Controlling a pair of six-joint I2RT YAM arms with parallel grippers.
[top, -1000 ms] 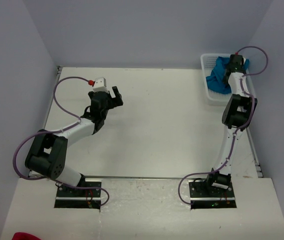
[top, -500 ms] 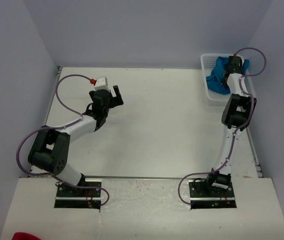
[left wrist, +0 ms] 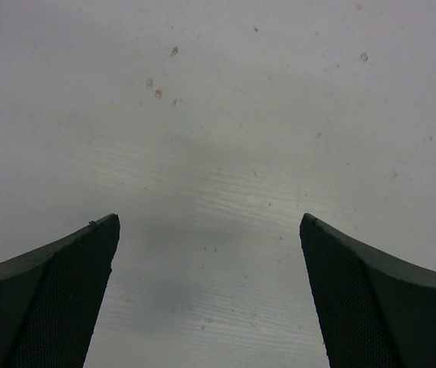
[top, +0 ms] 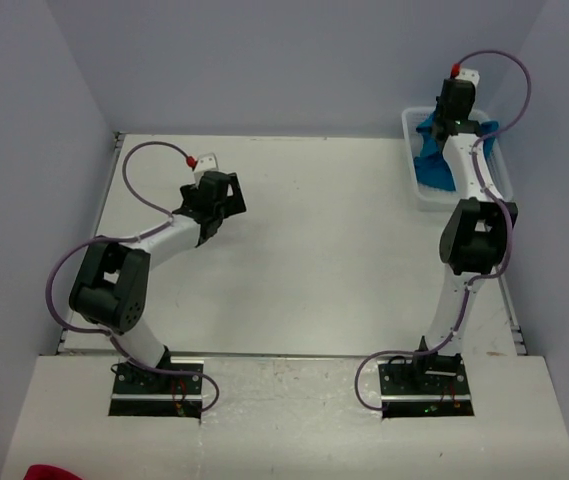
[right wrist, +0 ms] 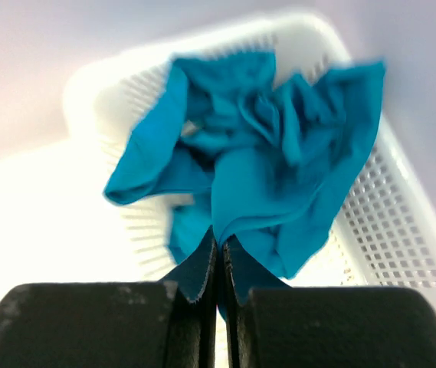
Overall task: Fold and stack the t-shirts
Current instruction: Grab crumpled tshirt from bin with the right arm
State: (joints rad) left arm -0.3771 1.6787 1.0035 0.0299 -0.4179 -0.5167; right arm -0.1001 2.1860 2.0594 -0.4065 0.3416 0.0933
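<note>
Right claw (right wrist: 219,257) is clenched on a thin fold of the plain teal-blue, wrinkled cloth t-shirt (right wrist: 271,176), the fabric pinched between the two dark pads with no gap visible. The t-shirt is bunched in and above the white perforated plastic basket (right wrist: 386,222), which sits at about 2 o'clock on the pale wooden desk (top: 334,250), against the far right edge. In the overhead view the right claw (top: 451,120) is above the far end of the basket (top: 411,125), and part of the t-shirt (top: 432,165) lies inside it. Whether the bundle is one garment or several cannot be told. Left claw (top: 226,195) is released, jaws spread wide, holding nothing, at about 10 o'clock over bare desk (left wrist: 240,115), well apart from the basket; the wrist view of the left claw (left wrist: 210,230) shows only the marked surface below. Judged step: drawing a shirt out of the basket. Risks noted: the grip takes only an edge of soft cloth, so the weight of the hanging bundle could pull it free. Folds may catch on the perforated wall, tipping or dragging the light basket. If garments are tangled, a second could come out and drop off the desk at 3 o'clock. The left arm is too far away to steady anything.
</note>
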